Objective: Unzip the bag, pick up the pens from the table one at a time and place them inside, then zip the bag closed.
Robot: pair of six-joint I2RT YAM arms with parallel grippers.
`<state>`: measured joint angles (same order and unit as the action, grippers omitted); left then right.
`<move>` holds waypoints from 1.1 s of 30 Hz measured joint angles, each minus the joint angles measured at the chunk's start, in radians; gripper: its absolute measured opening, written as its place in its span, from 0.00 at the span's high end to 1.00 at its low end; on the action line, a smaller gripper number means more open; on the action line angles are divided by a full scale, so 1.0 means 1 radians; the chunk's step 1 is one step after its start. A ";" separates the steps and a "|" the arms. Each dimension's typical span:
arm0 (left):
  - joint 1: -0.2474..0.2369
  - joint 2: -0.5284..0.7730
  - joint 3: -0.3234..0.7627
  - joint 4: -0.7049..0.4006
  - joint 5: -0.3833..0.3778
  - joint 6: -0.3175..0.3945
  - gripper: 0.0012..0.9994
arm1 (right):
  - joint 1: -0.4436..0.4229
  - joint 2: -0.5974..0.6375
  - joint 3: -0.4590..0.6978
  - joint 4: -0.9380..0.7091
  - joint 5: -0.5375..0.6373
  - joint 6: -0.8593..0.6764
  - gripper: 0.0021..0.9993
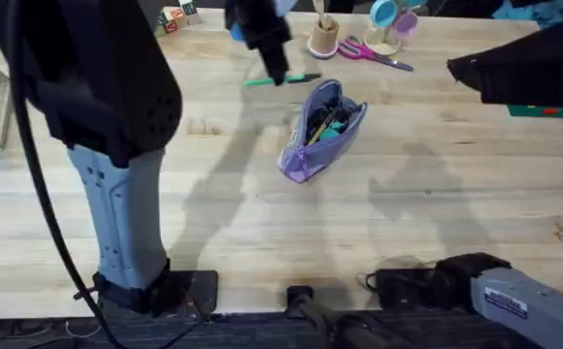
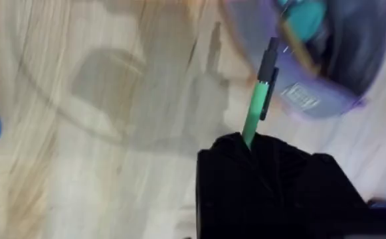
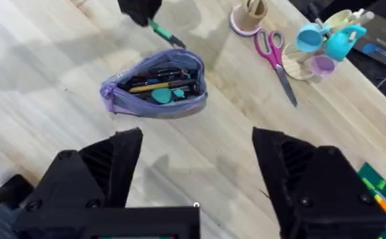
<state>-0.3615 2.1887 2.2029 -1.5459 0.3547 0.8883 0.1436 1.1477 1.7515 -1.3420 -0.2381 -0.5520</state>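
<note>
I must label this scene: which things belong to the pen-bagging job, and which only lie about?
Job: bag, open; green pen in left tool; table.
Lying about: pink scissors; wooden cup; mug stand.

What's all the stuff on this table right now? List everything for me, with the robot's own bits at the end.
bag: one, lavender, unzipped, mid-table, holding several pens and a teal item.
green pen: one, dark end, held by the left gripper beside the bag.
scissors: one pair, pink handles, far side of the table.
wooden cup: one, tan, next to the scissors.
mug rack: one, with blue and purple mugs, far side.
table: one, light wood.
left gripper: black, shut on the green pen.
right gripper: black, open, above the bag's near side.
</note>
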 joint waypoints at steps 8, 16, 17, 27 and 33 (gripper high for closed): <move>-0.087 0.000 0.014 0.009 0.115 -0.205 0.96 | 0.000 0.000 0.000 0.002 0.022 0.013 0.00; -0.106 0.000 0.014 0.105 0.251 -0.364 0.96 | 0.000 0.000 0.000 0.003 0.030 0.009 0.00; -0.108 0.000 0.014 0.122 0.263 -0.382 0.96 | 0.000 0.000 0.000 0.003 0.030 0.009 0.00; -0.119 0.000 0.014 0.158 0.304 -0.521 0.96 | 0.000 0.000 0.000 0.003 0.033 0.001 0.00; -0.158 0.000 0.002 0.175 0.246 -0.545 0.96 | 0.000 0.000 0.000 0.003 0.033 -0.002 0.00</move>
<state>-0.5195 2.1887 2.2053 -1.3711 0.6005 0.3438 0.1436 1.1476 1.7515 -1.3392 -0.2054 -0.5545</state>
